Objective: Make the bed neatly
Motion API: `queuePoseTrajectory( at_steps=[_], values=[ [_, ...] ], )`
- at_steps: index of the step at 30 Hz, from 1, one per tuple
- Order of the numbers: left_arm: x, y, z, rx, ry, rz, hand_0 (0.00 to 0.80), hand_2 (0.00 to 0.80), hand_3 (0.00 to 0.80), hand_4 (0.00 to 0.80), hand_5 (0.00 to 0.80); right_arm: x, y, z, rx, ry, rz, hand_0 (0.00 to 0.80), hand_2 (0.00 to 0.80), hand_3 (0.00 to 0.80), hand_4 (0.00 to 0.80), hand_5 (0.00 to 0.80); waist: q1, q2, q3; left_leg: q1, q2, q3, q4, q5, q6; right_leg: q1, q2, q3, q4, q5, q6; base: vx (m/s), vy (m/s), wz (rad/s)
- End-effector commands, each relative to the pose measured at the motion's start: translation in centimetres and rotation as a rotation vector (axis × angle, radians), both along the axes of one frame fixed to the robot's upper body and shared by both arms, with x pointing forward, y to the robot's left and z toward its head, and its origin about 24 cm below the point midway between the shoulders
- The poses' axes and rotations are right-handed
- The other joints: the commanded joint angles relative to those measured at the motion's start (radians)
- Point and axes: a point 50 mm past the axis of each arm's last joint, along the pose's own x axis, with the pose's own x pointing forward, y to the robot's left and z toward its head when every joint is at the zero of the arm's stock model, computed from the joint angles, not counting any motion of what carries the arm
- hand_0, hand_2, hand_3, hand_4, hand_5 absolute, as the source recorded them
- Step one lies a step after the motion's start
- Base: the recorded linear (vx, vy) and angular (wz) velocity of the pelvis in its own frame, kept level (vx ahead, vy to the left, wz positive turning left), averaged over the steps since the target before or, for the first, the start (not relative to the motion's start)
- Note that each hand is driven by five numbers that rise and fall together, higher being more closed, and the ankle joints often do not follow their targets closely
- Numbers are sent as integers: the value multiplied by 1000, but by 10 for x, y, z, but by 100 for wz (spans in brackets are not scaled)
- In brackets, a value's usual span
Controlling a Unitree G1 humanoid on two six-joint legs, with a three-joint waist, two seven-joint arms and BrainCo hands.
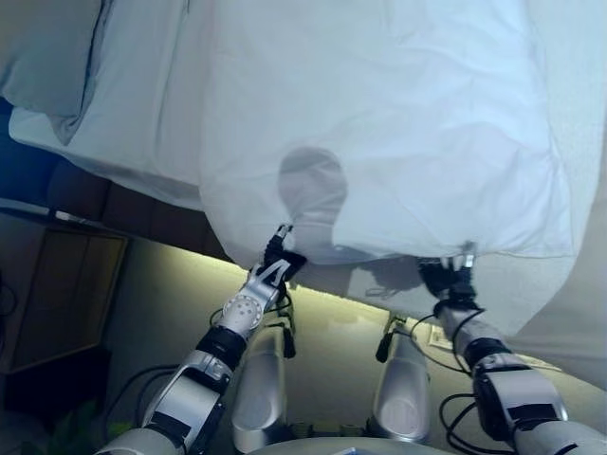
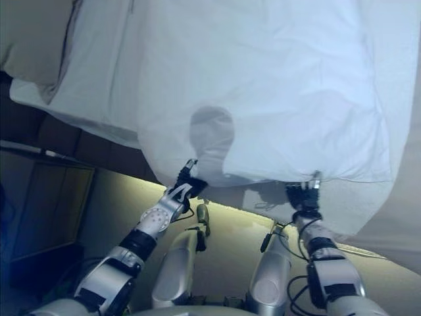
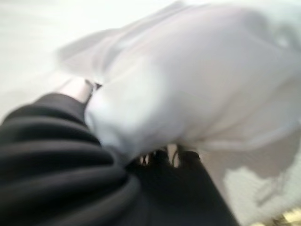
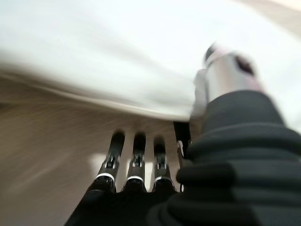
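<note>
Above both robot hands, left robot hand [image 1: 275,261] and right robot hand [image 1: 453,278], hangs the pinched duvet [image 1: 379,133].

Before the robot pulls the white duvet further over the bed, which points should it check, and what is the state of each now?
1. Left hand grips the duvet edge: ok, cloth is bunched in its fingers in the left wrist view.
2. Right hand grips the edge: ok, thumb pinches cloth against the fingers.
3. Both hands at about equal height: ok.
4. Duvet edge straight between hands: not ok, it sags and folds.
5. Pillow in place at the bed's head: cannot tell, mostly out of view.
</note>
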Motion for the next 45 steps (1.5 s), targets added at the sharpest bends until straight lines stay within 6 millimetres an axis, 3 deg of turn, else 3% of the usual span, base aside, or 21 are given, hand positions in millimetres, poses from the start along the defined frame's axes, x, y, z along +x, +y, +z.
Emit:
queuePoseTrajectory(
  at_steps=[1,8,10,21,28,31,35,37,40,42,45],
  values=[
    [11,24,33,-104,-150,66,800,800,800,800,800,1,-32,28,44,-182,-123,0,0,0,0,0,23,25,-40,-24,43,-59,-29,73,-74,-15,-102,37,18,56,86,-16,53,-2],
    [7,27,38,-140,-172,27,800,800,800,800,800,1,-65,59,27,-276,-197,0,0,0,0,0,31,65,-23,-53,20,-58,-37,87,-75,-41,-116,40,16,62,90,-16,25,0],
    [5,28,39,-148,-172,16,800,800,800,800,800,0,-72,65,12,-281,-213,800,800,800,800,800,36,72,-21,-57,15,-60,-39,91,-77,-41,-120,37,14,64,90,-5,15,-1],
    [8,28,42,-124,-173,18,800,800,800,800,800,-5,-75,58,-57,-183,-183,800,800,800,800,800,43,53,-16,-64,16,-75,-18,84,-78,-25,-115,25,21,58,88,7,3,1],
    [4,27,19,-104,-103,44,800,800,800,800,800,-12,-57,39,-75,-210,-129,800,800,800,800,800,18,8,-39,-42,21,-86,64,27,-79,33,-110,36,11,55,83,71,104,8],
    [-1,24,5,-77,-79,49,800,800,800,800,800,-20,-42,20,-91,-201,-95,800,800,800,800,800,3,-17,-62,-24,-11,-95,111,-20,-58,66,-136,67,-7,83,81,169,216,2],
    [-9,28,-14,-17,-31,98,800,800,800,800,800,-25,-17,3,-93,-190,-36,800,800,800,800,800,-12,-29,-91,66,-51,-54,81,-55,-17,115,-153,84,-16,109,79,145,280,-5],
    [-11,40,-20,17,-15,141,800,800,800,800,800,-31,2,-11,-45,-168,-2,800,800,800,800,800,-16,-34,-101,95,-57,-27,55,-41,18,90,-93,82,117,42,59,63,279,-27],
    [-20,61,-38,56,42,203,800,800,800,800,800,-57,28,-42,45,-115,25,800,800,800,800,800,-28,-52,-138,153,-52,30,-18,0,52,81,60,31,264,-54,36,74,89,-30],
    [-25,67,-50,52,99,245,800,800,800,800,800,-68,40,-55,77,-85,35,800,800,800,800,800,-39,-70,-157,178,-38,60,-28,17,39,125,150,-24,217,-69,6,107,-74,-14],
    [-28,67,-59,-2,138,287,800,800,800,800,800,-66,59,-61,75,-25,75,800,800,800,800,800,-45,-90,-167,187,-26,34,14,18,9,214,193,-36,66,-72,-48,59,-131,8]
  ],
)
